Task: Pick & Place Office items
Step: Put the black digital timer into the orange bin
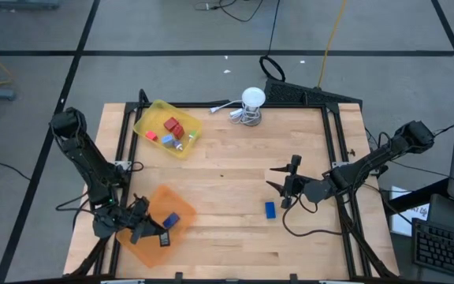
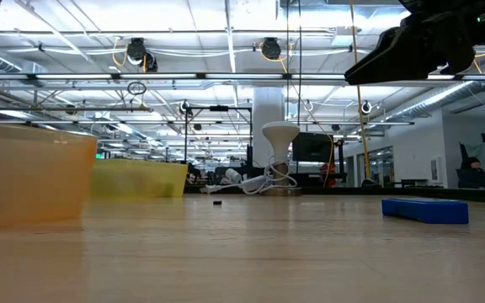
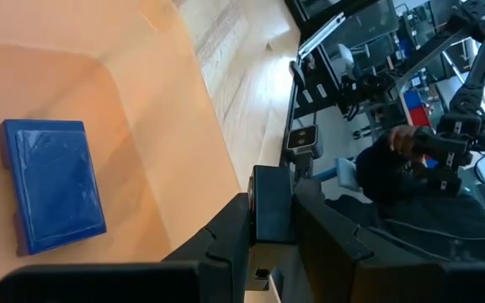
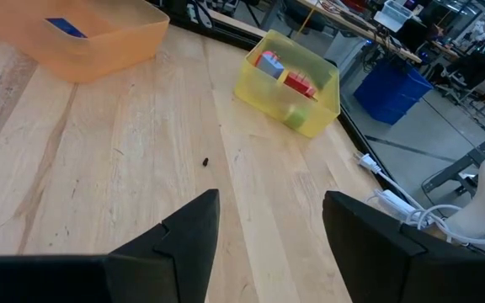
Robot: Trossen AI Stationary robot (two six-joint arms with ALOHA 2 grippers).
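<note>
My left gripper [image 1: 158, 235] is at the orange tray [image 1: 152, 207] near the table's front left, shut on a small dark block [image 3: 273, 202]. A blue piece [image 3: 50, 183] lies flat on the tray's floor and also shows in the high view [image 1: 171, 220]. My right gripper [image 1: 284, 186] is open and empty above the table's right half. Another blue piece [image 1: 270, 210] lies flat on the wood just nearward of it and also shows in the low view [image 2: 425, 209]. The yellow tray [image 1: 150, 113] at the far left holds red, blue and green pieces [image 4: 286, 82]. My left gripper pinches the dark block between its two fingers [image 3: 226, 231], on two opposite sides. The block's free end [image 3: 273, 178] sticks out past the fingertips. The fingers point toward the table's right side, over the orange tray's near right part [image 1: 162, 239]. Whether the block touches the tray, I cannot tell.
A white round object with a coiled cable [image 1: 251, 102] stands at the table's far edge. A tiny dark speck [image 1: 221, 176] lies on the wood mid-table, and also shows in the right wrist view [image 4: 205, 162]. Bare wood [image 1: 235, 237] lies between the trays and the right arm.
</note>
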